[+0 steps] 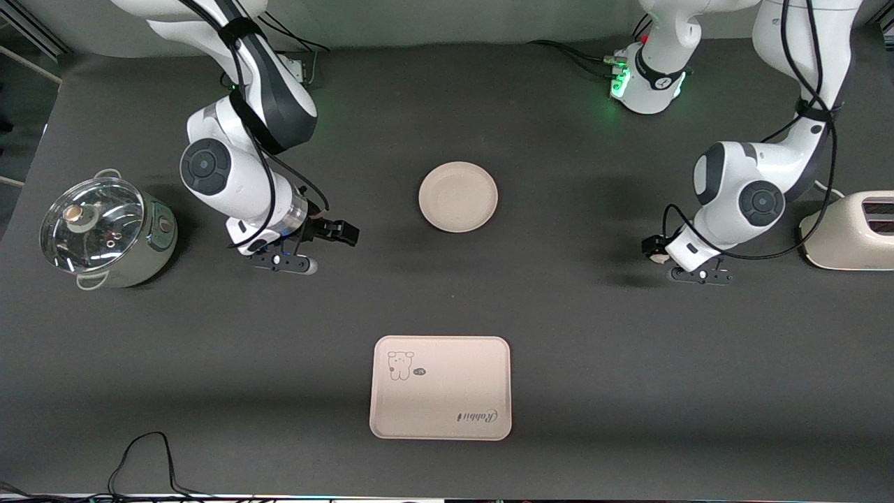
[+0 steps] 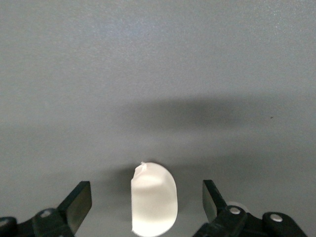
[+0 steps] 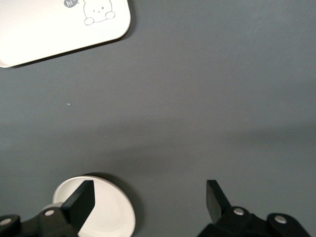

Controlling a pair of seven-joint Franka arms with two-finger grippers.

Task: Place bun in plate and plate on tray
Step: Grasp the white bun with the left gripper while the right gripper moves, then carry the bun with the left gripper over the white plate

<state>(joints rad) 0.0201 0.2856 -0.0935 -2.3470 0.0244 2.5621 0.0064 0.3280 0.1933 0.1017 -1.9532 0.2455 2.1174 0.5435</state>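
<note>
Poised to fetch the bun (image 2: 153, 199): left gripper (image 2: 147, 203) spread wide astride it, needing descent and closing; right gripper (image 3: 148, 206) waiting, equally parted.

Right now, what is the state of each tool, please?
Left tool: open, holding nothing, over the bun, which lies between its fingers.
Right tool: open, holding nothing, over the table.

I see the plate (image 1: 458, 196) mid-table, toward the edge where the bases stand. The tray (image 1: 441, 388) lies near the front-camera edge, well apart from it. A pot (image 1: 105, 232) stands at the right arm's end, a toaster (image 1: 852, 231) at the left arm's end (the bun (image 2: 153, 198) lies on the table there, under the left gripper (image 2: 147, 202)).
</note>
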